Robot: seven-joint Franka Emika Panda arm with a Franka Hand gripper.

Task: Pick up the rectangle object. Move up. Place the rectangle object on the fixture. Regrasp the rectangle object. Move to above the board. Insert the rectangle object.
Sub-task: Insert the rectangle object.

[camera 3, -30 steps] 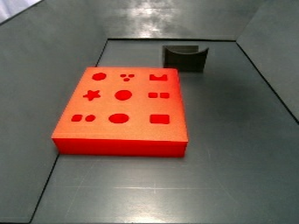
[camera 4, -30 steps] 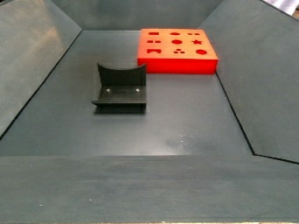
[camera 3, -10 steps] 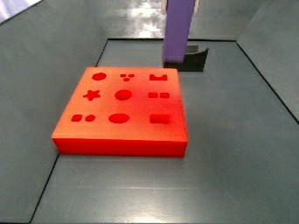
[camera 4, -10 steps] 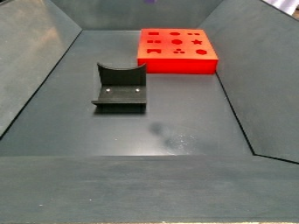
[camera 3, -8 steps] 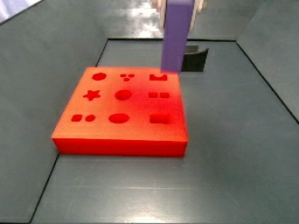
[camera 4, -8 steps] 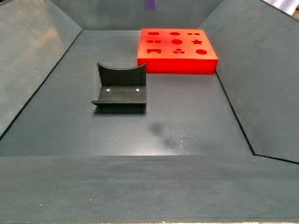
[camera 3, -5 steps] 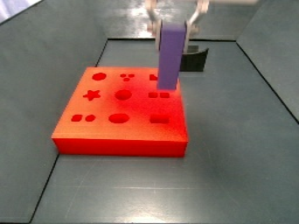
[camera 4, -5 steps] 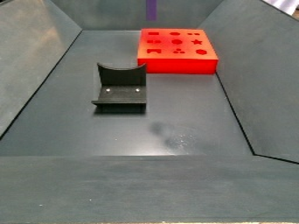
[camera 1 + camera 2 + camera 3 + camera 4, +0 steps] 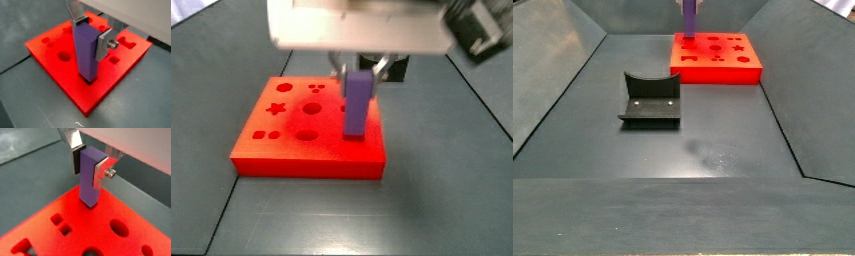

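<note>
Purple rectangle object point(image 9: 85, 50) upright in hand point(image 9: 90, 31), tip at board point(image 9: 60, 72) slot.

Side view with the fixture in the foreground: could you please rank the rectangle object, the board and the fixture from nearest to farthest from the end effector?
1. The rectangle object: upright, held in the end effector, whose fingers show clearly in the wrist views.
2. The board: directly under the rectangle object's lower end.
3. The fixture: alone on the floor, well apart.

The gripper point(image 9: 91, 34) above the smooth, slightly glossy orange-red plastic-looking board point(image 9: 120, 75) has brushed silver metal fingers point(image 9: 105, 44) clamping the matt purple-violet rectangular block point(image 9: 85, 50); the floor looks dull grey.
</note>
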